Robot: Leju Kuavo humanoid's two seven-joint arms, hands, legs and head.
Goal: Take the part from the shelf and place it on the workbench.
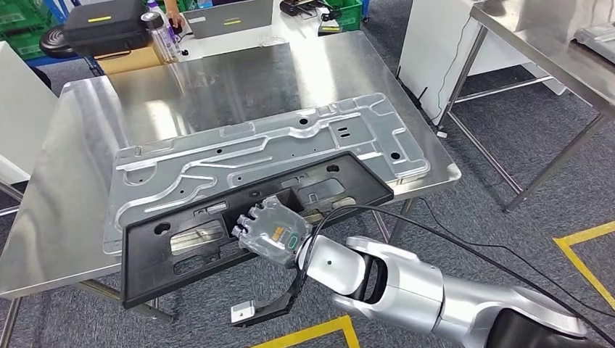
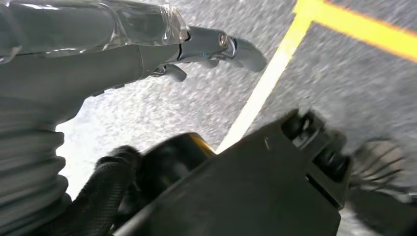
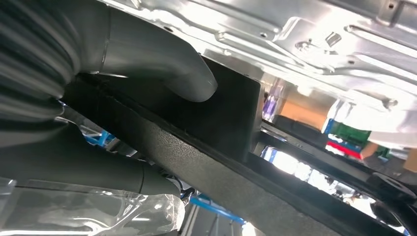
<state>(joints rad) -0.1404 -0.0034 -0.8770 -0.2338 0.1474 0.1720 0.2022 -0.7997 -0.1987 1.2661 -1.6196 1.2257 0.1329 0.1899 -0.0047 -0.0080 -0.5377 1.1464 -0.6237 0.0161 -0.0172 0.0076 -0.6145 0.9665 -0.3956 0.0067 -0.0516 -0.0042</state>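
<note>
Right hand grasps your black plastic panel mid-edge, thumb pressed on its face | panel overlaps the stamped metal plate on the steel table, near edge overhanging | left hand hangs over floor, grasping nothing, fingers apart
</note>
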